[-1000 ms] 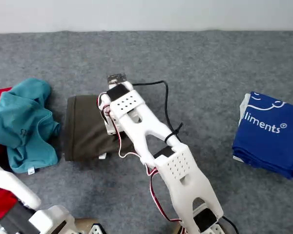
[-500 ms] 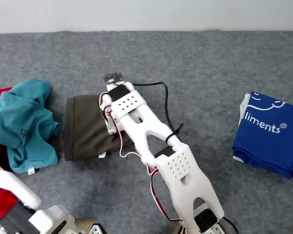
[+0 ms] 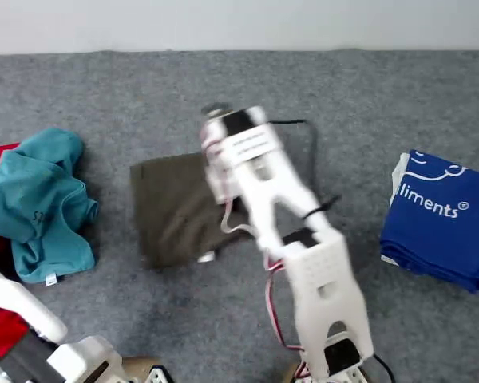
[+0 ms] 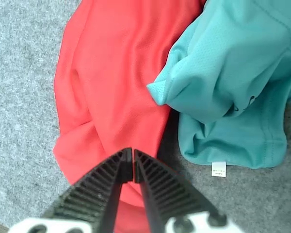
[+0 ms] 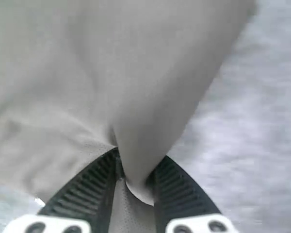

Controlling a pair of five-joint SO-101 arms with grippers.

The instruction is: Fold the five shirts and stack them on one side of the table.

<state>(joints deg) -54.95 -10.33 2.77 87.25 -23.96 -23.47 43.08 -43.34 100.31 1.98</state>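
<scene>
Now the right claw (image 5: pixel 135 161) pinches the folded olive-brown fabric shirt (image 3: pixel 172 215), centre frame, seemingly bound for the folded blue shirt (image 3: pixel 439 231) far right; left claw (image 4: pixel 132 154) hangs closed, empty.

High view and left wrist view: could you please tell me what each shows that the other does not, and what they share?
The high view adds the olive shirt mid-table with the right arm over it, and the folded blue shirt at one side. The left wrist view adds the left gripper, shut, above the red shirt. Both show the red shirt, the crumpled teal shirt lying partly on it, and the grey table.
</scene>
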